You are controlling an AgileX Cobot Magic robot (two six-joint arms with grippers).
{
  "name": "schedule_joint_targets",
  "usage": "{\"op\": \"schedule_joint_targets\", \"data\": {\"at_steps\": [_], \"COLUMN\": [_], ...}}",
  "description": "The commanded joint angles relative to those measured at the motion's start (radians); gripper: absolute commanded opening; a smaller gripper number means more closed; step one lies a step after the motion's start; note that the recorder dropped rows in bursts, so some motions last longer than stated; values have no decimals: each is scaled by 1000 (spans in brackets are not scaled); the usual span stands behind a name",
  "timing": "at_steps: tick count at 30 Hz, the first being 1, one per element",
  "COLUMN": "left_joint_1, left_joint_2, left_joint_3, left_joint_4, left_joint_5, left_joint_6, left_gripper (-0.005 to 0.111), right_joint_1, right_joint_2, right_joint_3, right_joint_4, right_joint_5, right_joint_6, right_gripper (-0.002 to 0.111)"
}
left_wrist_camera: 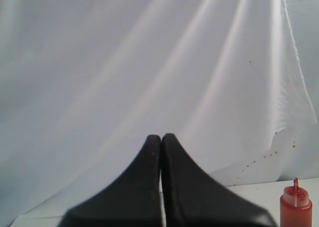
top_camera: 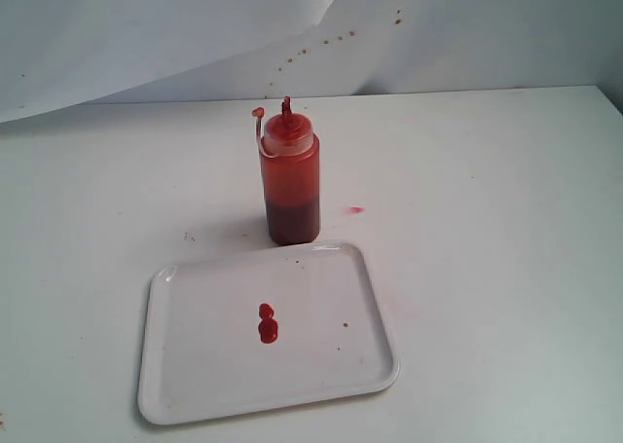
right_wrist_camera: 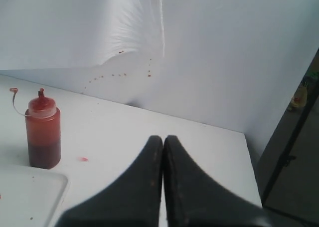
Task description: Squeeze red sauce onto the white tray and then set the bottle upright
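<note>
The bottle [top_camera: 289, 180] stands upright on the white table just behind the white tray [top_camera: 185, 380], its dangling cap off the red-stained nozzle. Red sauce [top_camera: 267, 323] lies as two joined blobs near the tray's middle. Neither gripper shows in the exterior view. In the left wrist view my left gripper [left_wrist_camera: 161, 137] is shut and empty, high and far from the bottle [left_wrist_camera: 295, 208]. The right wrist view has my right gripper [right_wrist_camera: 163, 138] shut and empty over bare table, well to the side of the bottle [right_wrist_camera: 43, 134] and the tray's corner [right_wrist_camera: 52, 187].
A tiny pink-red smear [top_camera: 355, 210] marks the table right of the bottle. A white cloth backdrop [top_camera: 146, 34] with small sauce specks hangs behind the table. The table's right edge [right_wrist_camera: 251, 172] drops to a dark floor.
</note>
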Motion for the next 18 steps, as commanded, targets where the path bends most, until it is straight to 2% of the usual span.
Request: {"op": "schedule_joint_targets", "data": {"at_steps": [1, 7, 12, 18], "left_joint_1": [1, 35, 37, 37], "left_joint_2": [-13, -15, -17, -86], "left_joint_3": [4, 4, 4, 4], "left_joint_4": [12, 34, 26, 38], "left_joint_5": [21, 25, 49, 6], "left_joint_6": [-44, -68, -68, -68], "left_gripper": [0, 0, 0, 0], "right_joint_1": [-1, -1, -1, -1], "right_joint_2": [-48, -88, -117, -190], "right_joint_3": [2, 2, 2, 3], "right_joint_4": [7, 9, 9, -3], "right_joint_5": [8, 11, 26, 22], "right_joint_6": [-8, -8, -8, -8], "right_gripper": [0, 0, 0, 0]}}
